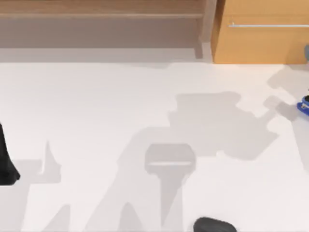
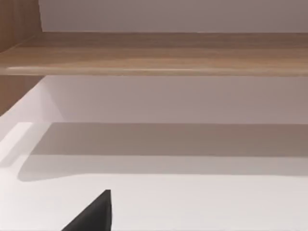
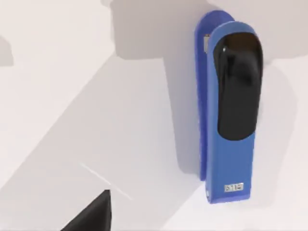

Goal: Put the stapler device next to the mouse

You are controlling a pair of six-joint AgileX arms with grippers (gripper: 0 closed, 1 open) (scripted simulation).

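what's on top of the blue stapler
A glossy black pad covers the upper part of the stapler's top, and a small label sits near the other end. It lies flat on the white table. Its underside is hidden against the table.

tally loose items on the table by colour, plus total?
Blue: 1, the stapler, at the table's right edge in the top view.
Dark grey-black: 1, the mouse, at the near edge.
Total: 2
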